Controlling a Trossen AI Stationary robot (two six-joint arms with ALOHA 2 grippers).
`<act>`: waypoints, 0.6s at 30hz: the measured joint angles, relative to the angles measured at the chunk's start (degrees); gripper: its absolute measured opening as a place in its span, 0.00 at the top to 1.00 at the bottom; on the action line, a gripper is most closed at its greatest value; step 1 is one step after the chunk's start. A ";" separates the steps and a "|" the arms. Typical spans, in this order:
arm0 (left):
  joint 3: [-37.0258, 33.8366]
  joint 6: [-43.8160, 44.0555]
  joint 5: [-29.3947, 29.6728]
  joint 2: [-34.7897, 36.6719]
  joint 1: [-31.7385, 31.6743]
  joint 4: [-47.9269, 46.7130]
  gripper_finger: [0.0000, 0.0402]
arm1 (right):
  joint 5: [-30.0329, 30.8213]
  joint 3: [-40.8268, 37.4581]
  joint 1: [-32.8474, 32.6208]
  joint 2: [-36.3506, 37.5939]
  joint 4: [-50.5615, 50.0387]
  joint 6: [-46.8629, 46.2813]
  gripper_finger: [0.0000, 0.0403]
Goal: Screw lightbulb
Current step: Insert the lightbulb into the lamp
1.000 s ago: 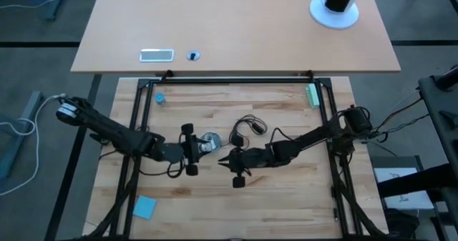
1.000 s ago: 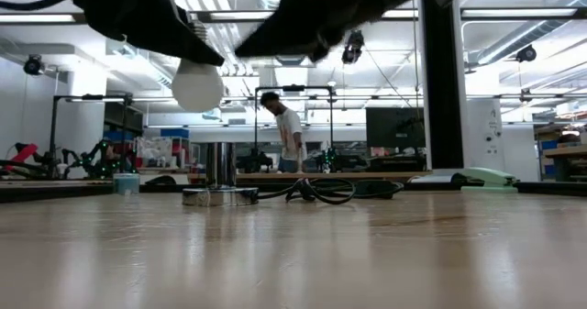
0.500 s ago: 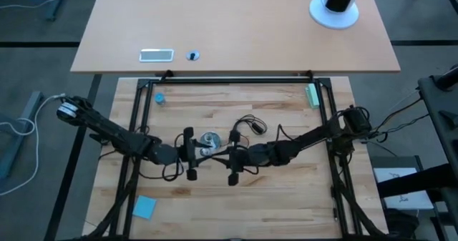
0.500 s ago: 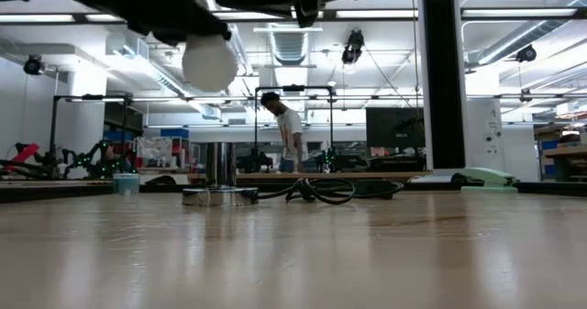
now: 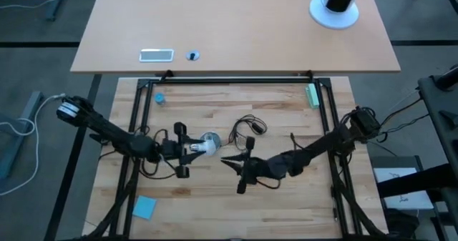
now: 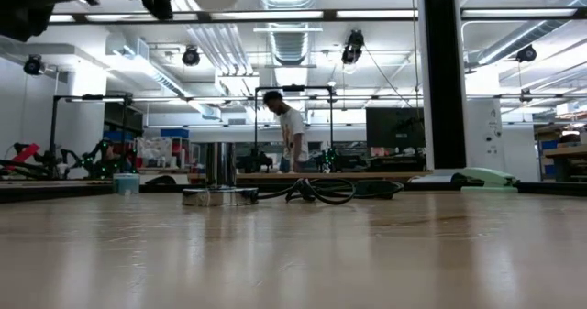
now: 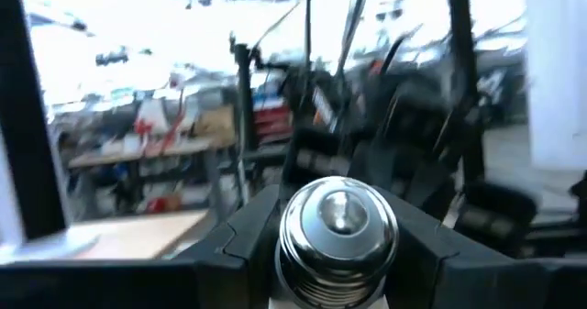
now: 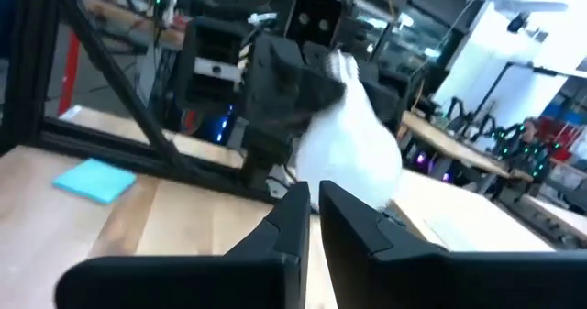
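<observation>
Bright, even overhead light floods the pale wooden slatted table point(image 5: 286, 198) from above, shadows faint. Down low, long white ceiling strip lights point(image 6: 303, 16) glare across the upper frame, the near tabletop soft. Both wrist views smear badly; the shiny silvery screw base point(image 7: 337, 225) catches a highlight, windows blown white behind.

This was a robotics lab or workshop. Beyond the wooden bench point(image 6: 367, 245) lay an open hall with exposed ceiling ducts point(image 6: 292, 45), strip lights and black metal frames point(image 6: 69, 116). Further benches carried equipment and a dark monitor point(image 6: 394, 127), and a person point(image 6: 289, 135) stood working there.
</observation>
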State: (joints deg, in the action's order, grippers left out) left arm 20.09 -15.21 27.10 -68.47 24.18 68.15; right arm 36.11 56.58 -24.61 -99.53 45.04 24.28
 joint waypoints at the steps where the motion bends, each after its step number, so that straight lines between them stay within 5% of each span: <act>1: -0.03 -0.50 -1.28 0.00 0.00 1.39 0.66 | -0.01 -1.08 -0.08 -0.04 2.36 0.48 0.95; 8: 2.95 -2.13 -9.45 -0.02 0.02 2.48 0.66 | -8.16 -5.93 1.00 -1.81 18.84 -0.49 0.99; 18: 5.34 -8.42 -10.15 -0.02 0.11 2.32 0.66 | -10.53 -3.73 3.06 -1.88 18.57 -1.41 0.96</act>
State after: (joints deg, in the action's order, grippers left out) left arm 25.43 -23.62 16.95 -68.49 24.29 70.48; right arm 25.58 52.86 -21.55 -101.41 63.61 22.87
